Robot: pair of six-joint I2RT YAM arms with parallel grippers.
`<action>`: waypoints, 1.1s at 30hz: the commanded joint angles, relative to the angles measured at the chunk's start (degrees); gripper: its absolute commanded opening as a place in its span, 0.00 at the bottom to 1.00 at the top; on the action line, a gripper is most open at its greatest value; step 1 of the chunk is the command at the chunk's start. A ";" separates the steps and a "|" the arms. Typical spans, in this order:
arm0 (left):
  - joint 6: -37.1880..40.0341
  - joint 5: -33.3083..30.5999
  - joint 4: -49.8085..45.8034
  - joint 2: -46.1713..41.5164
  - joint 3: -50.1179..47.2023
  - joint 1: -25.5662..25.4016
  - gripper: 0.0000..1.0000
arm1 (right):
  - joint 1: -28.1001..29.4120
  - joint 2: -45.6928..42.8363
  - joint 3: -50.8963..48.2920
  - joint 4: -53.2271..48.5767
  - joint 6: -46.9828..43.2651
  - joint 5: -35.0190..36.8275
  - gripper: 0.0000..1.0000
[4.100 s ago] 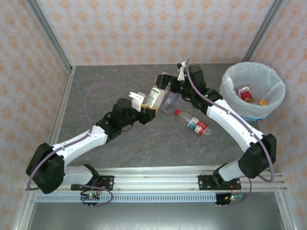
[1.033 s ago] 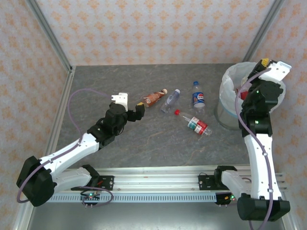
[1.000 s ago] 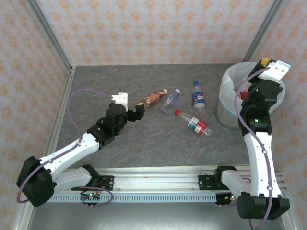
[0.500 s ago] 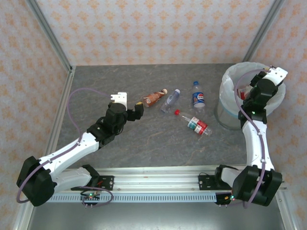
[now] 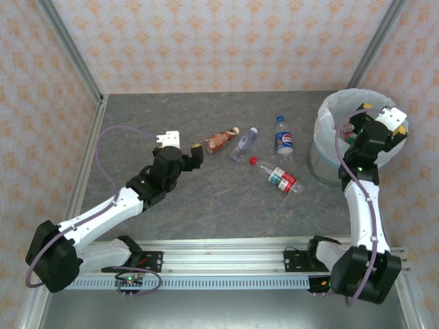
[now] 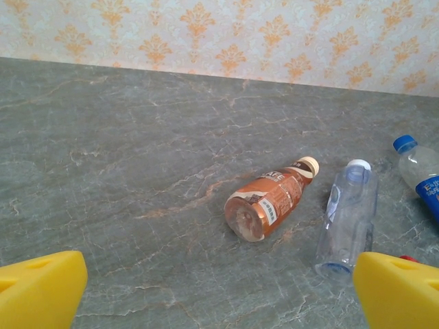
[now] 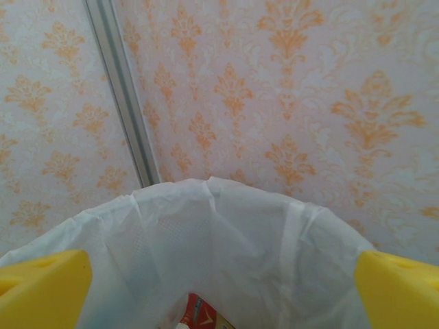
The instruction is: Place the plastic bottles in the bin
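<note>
1. while the right gripper [image 7: 219, 295] hangs over the bin [image 5: 325, 115] at the far right, its yellow fingers [image 7: 41, 288] stand wide apart with nothing between them (released).
2. low inside the white liner [image 7: 226, 233] a bit of red label [image 7: 199, 314] shows.
3. left of centre, the left gripper [image 6: 219, 295] sits low over the grey table [image 6: 123, 137], jaws spread and empty.
4. just beyond it a brown coffee bottle [image 6: 271, 204] lies on its side, tan cap pointing far.
5. a clear bottle [image 6: 348, 223] lies just right of it, not touching; further right is a blue-labelled bottle [image 5: 281, 140].
6. nearer, a red-capped bottle [image 5: 280, 178] lies on its side, left of the bin.
</note>
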 commanded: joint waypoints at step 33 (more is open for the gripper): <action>-9.63 -7.07 -0.09 0.22 -0.61 1.08 1.00 | 24.10 5.28 20.80 -34.48 -5.45 -29.26 0.99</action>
